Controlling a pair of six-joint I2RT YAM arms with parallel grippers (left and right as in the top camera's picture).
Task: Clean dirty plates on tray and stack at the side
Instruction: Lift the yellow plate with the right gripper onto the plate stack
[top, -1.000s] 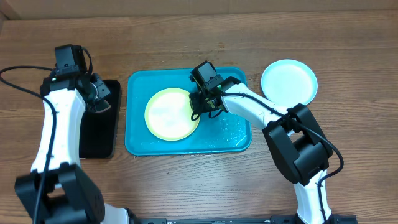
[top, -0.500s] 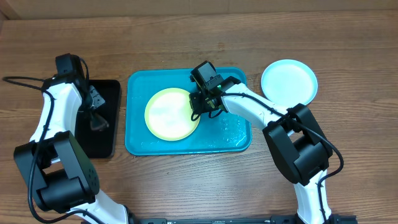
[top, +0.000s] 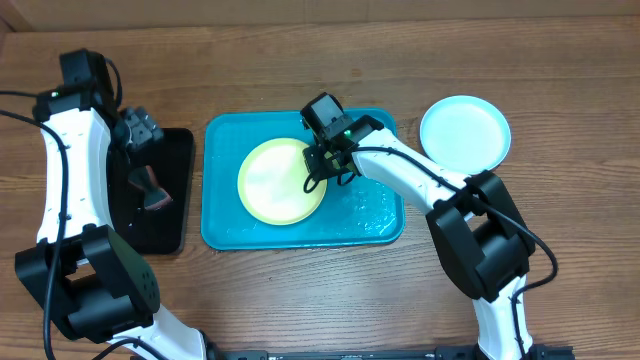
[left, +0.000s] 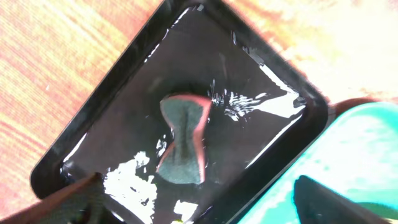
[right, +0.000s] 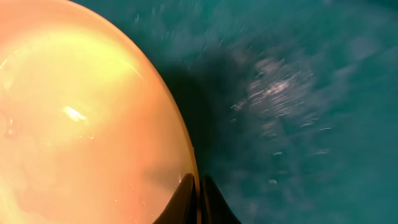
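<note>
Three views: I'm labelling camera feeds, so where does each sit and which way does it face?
Overhead: above table, facing straight down; left arm, right arm, blue tray, black tray show.
Left wrist: above black tray, looking down at sponge; left gripper fingertips at bottom corners.
Right wrist: low over blue tray, facing yellow-green plate rim; right gripper pinches it.
Shared: overhead and left wrist both show the sponge.

In front of the blue tray (top: 220, 200) we see bare desk (top: 300, 295) — open passage; the right arm (top: 400, 173) crosses the tray's right half, blocking it.
</note>
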